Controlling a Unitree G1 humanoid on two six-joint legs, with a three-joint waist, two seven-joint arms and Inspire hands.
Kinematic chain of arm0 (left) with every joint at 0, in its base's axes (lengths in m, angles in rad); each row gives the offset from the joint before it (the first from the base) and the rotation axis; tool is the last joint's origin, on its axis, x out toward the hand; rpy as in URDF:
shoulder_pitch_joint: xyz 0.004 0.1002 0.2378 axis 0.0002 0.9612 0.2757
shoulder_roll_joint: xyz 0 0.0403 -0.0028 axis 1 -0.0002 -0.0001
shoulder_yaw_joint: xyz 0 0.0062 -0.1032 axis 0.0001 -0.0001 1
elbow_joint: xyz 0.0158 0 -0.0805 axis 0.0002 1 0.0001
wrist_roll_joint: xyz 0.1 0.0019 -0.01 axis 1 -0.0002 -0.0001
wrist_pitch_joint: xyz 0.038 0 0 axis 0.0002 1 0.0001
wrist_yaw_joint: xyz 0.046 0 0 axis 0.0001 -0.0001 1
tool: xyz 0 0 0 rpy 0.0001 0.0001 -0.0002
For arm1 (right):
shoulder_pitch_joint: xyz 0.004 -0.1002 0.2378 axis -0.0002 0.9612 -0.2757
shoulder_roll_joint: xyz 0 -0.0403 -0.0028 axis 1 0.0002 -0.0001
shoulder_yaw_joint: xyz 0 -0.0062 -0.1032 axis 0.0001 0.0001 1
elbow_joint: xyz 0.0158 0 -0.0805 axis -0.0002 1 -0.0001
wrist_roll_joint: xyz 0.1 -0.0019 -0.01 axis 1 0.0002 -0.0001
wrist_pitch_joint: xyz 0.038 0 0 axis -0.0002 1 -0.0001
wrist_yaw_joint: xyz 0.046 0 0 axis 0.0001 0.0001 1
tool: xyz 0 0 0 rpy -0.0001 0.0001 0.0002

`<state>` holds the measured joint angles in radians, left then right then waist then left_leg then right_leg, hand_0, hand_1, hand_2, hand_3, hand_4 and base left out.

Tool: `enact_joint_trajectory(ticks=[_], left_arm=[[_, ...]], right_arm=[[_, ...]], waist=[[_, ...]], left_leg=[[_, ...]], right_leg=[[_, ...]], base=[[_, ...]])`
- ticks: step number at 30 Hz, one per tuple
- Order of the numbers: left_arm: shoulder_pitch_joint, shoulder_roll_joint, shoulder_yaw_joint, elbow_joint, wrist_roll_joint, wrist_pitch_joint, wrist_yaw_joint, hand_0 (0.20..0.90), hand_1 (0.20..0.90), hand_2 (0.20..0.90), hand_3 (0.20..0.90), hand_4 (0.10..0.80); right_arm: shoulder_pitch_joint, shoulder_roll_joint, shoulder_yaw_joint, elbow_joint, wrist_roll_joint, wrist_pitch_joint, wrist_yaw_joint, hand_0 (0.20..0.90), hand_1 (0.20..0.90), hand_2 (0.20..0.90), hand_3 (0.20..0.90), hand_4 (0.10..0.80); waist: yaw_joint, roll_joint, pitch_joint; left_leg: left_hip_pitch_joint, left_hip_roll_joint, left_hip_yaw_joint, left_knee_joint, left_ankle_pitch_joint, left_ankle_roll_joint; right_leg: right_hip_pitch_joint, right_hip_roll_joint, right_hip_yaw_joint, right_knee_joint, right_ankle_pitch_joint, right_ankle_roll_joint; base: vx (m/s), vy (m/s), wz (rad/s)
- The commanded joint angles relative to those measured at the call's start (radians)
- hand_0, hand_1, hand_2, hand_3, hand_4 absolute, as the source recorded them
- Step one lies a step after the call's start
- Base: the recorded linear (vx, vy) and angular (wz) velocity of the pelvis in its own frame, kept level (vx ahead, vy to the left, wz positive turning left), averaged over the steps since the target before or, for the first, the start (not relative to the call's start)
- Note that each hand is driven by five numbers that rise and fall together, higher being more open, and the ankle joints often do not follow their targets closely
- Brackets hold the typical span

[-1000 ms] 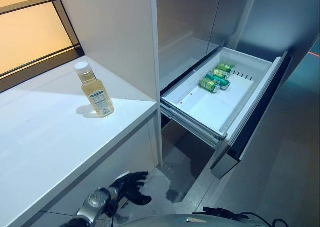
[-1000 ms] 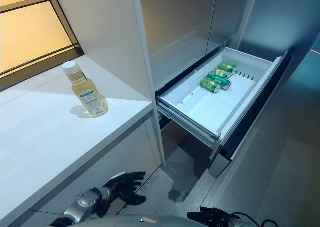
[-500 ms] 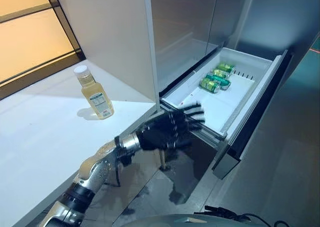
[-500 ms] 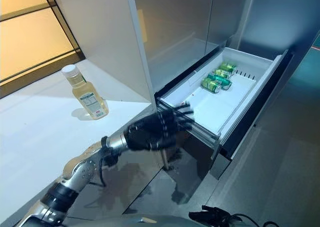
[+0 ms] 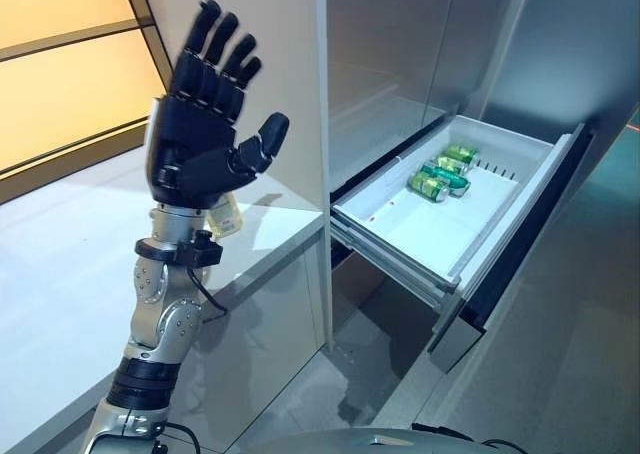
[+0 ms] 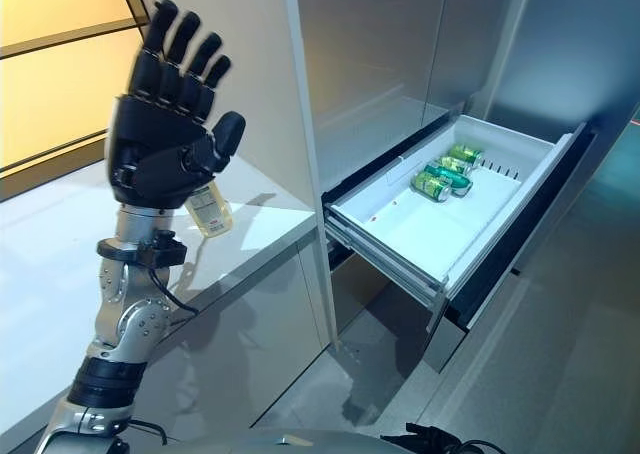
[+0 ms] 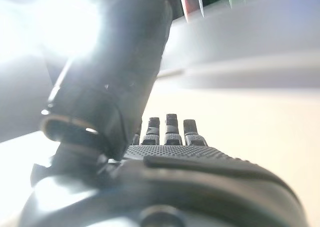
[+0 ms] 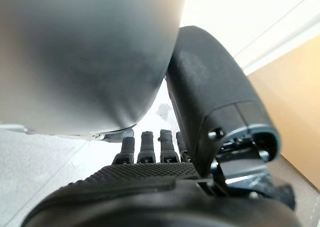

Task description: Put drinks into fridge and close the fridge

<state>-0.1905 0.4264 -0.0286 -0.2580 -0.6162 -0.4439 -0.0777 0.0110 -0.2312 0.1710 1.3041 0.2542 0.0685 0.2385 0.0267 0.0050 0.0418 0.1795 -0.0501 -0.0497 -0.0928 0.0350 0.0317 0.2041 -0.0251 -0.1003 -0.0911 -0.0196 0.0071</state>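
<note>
The juice bottle (image 6: 212,212) stands upright on the white counter (image 5: 50,274), near its front right corner beside the tall cabinet wall (image 5: 290,74). It looks like a clear plastic bottle nearly full of yellow liquid: moderately heavy, fairly stiff, smooth and perhaps slippery around the label. The body below the shoulder seems the best place to wrap, since the neck is narrow.

The left robot hand (image 5: 205,124) is raised high above the counter, fingers spread straight, holding nothing. It hides most of the bottle, which sits behind and below the palm, not touching.

The right robot hand (image 8: 150,187) shows straight, empty fingers in its wrist view.

Green cans (image 5: 440,174) lie at the back of the open fridge drawer (image 5: 400,234).
</note>
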Motion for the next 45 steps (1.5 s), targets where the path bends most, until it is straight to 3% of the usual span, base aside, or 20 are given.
enact_joint_trajectory(ticks=[1,5,7,15,26,36,45], left_arm=[[-0.171,0.034,0.052,-0.066,0.174,-0.073,0.140,0.900,0.900,0.900,0.900,0.800],[-0.200,0.077,0.057,-0.052,0.289,-0.041,0.254,0.900,0.900,0.900,0.900,0.800],[-0.214,0.109,0.060,-0.040,0.337,0.017,0.310,0.900,0.900,0.900,0.900,0.800],[-0.221,0.162,0.060,0.007,0.333,0.118,0.373,0.900,0.900,0.900,0.900,0.800],[-0.227,0.207,0.067,0.105,0.389,0.176,0.471,0.900,0.900,0.900,0.900,0.800],[-0.206,0.175,0.042,0.215,0.222,0.209,0.390,0.900,0.900,0.900,0.900,0.800],[-0.187,0.146,0.024,0.285,0.237,0.233,0.401,0.900,0.900,0.900,0.900,0.800]], right_arm=[[-0.009,0.033,0.047,0.076,0.014,-0.001,0.009,0.900,0.900,0.900,0.900,0.800],[-0.022,0.037,0.052,0.078,0.025,0.009,0.005,0.900,0.900,0.900,0.900,0.800],[-0.025,0.036,0.054,0.080,0.028,0.014,0.006,0.900,0.900,0.900,0.900,0.800],[-0.043,0.023,0.049,0.086,0.034,0.031,0.006,0.900,0.900,0.900,0.900,0.800],[-0.050,0.009,0.039,0.105,0.022,0.030,0.015,0.900,0.900,0.900,0.900,0.800],[-0.052,-0.003,0.027,0.109,-0.005,0.032,0.025,0.900,0.900,0.900,0.900,0.800],[-0.053,-0.011,0.021,0.111,-0.019,0.032,0.030,0.900,0.900,0.900,0.900,0.800]], waist=[[0.003,0.012,-0.014],[0.007,0.013,-0.016],[0.007,0.015,-0.017],[0.009,0.026,-0.016],[0.001,0.034,-0.022],[-0.010,0.037,-0.018],[-0.013,0.038,-0.014]], left_leg=[[0.004,0.002,0.047,0.006,-0.110,0.010],[0.001,0.003,0.048,0.006,-0.106,0.008],[-0.001,0.005,0.053,0.006,-0.105,0.006],[-0.002,0.006,0.056,0.006,-0.099,0.001],[0.003,0.008,0.071,0.006,-0.099,-0.002],[0.011,0.010,0.088,0.006,-0.100,-0.002],[0.014,0.009,0.091,0.006,-0.099,-0.002]], right_leg=[[-0.037,0.016,-0.038,0.062,-0.054,0.022],[-0.040,0.016,-0.042,0.067,-0.056,0.021],[-0.041,0.016,-0.044,0.067,-0.057,0.021],[-0.039,0.016,-0.042,0.064,-0.056,0.021],[-0.038,0.016,-0.035,0.067,-0.058,0.023],[-0.036,0.017,-0.025,0.070,-0.060,0.026],[-0.034,0.017,-0.023,0.071,-0.060,0.027]], base=[[-0.012,-0.018,0.10],[-0.008,-0.006,0.03],[-0.005,0.001,0.02],[-0.002,0.003,0.02],[0.000,0.000,0.00],[0.000,0.000,0.00],[0.000,0.000,0.00]])
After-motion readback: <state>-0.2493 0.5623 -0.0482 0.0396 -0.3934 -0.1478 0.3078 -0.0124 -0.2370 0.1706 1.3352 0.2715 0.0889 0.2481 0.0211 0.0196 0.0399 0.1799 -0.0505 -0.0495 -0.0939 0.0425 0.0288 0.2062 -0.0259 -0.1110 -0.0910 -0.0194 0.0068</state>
